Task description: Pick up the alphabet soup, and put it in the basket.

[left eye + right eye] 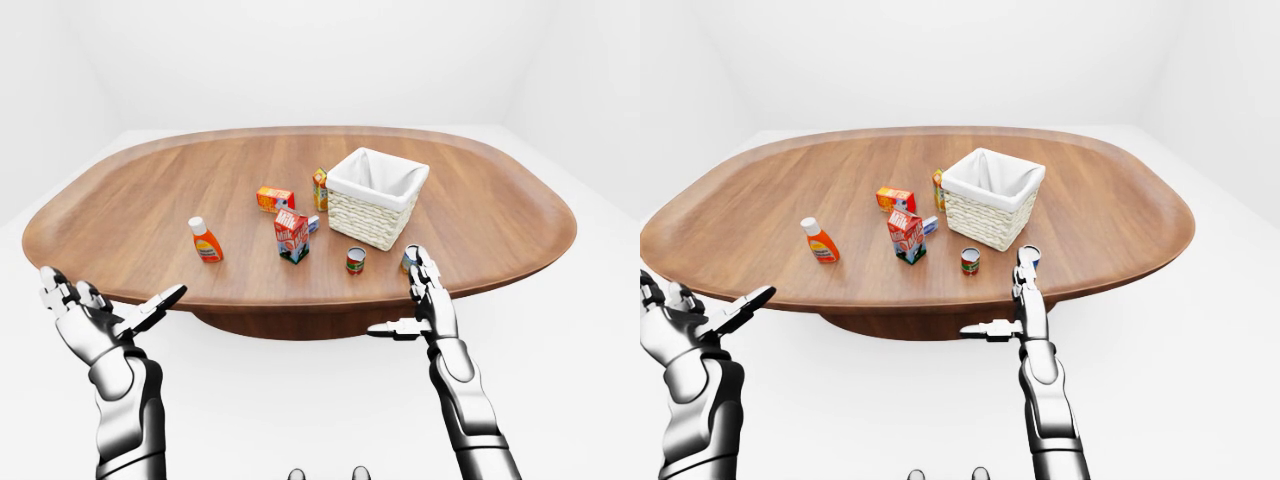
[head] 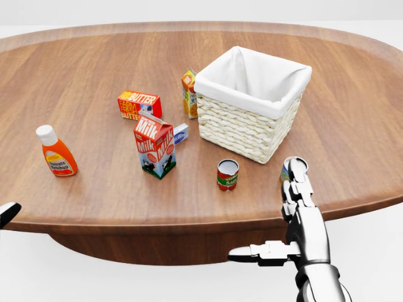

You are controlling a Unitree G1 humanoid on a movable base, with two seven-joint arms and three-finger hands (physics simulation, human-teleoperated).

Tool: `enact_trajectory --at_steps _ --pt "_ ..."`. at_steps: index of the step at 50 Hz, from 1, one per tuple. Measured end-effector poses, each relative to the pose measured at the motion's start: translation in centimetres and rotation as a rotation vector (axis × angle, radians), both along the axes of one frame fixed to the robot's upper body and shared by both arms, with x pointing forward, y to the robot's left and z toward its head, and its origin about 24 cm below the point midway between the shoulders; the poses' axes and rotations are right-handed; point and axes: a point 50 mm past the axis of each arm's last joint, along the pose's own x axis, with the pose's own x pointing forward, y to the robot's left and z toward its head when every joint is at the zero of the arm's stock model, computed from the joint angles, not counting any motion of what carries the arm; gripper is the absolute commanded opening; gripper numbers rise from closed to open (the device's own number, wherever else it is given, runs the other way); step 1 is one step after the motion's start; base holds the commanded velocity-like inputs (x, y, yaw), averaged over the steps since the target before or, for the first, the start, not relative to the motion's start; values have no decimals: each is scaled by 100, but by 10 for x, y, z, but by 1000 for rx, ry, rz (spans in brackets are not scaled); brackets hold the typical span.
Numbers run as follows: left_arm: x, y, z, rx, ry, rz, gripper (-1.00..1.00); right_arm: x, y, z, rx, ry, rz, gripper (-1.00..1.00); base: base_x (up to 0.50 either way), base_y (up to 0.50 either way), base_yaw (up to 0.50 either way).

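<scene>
We list an oval wooden table (image 2: 88, 75) in a plain white room, holding a carton (image 2: 155, 146) reading "Milk", a box (image 2: 139, 104) reading "BUTTER", a ketchup bottle (image 2: 56, 151) whose label is too small to read, an orange carton (image 2: 189, 93) half hidden beside the white-lined wicker basket (image 2: 252, 104), and a small blue item (image 2: 181, 131) cut off behind the milk. A red can with an illegible label stands upright near the table's near edge, just short of the basket and apart from it. Our right hand (image 2: 296, 214) is spread with straight fingers and thumb out, grasping nothing and partly covering a second can (image 2: 288, 166), while our left hand (image 1: 95, 320) hangs open and empty below the table edge.
</scene>
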Motion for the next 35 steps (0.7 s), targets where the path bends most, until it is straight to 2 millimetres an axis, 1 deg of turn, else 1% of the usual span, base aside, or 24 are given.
enact_trajectory --at_steps 35 --pt "1 -5 -1 1 -1 -33 100 0 0 -1 -5 11 -2 100 0 0 0"
